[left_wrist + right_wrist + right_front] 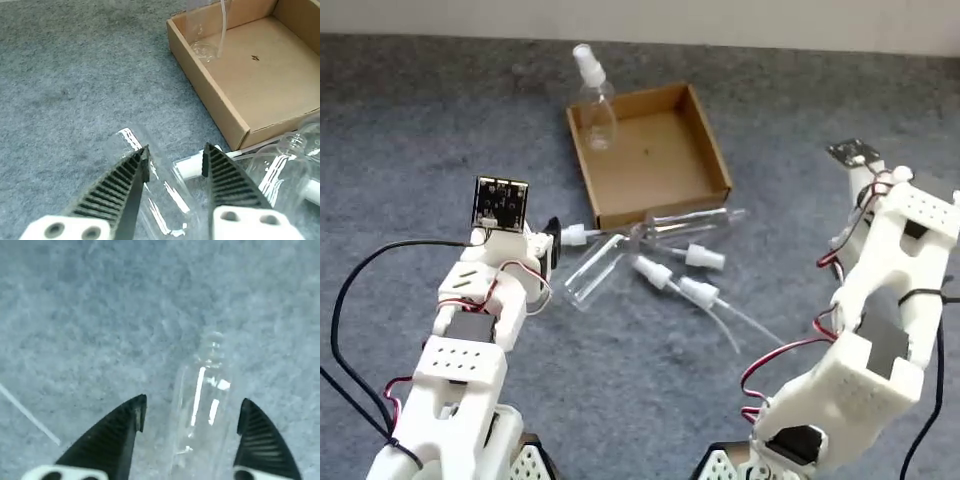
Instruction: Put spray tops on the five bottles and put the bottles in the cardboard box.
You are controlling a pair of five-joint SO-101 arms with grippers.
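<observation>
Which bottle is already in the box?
The bottle with the white spray top, upright in a corner of the cardboard box; the rest lie outside on their sides.

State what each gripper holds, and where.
Nothing is held. The left gripper stands open over a clear bottle; the right gripper stands open over another clear bottle.

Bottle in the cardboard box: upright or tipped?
Upright: the bottle stands in a corner of the cardboard box, spray top uppermost.
</observation>
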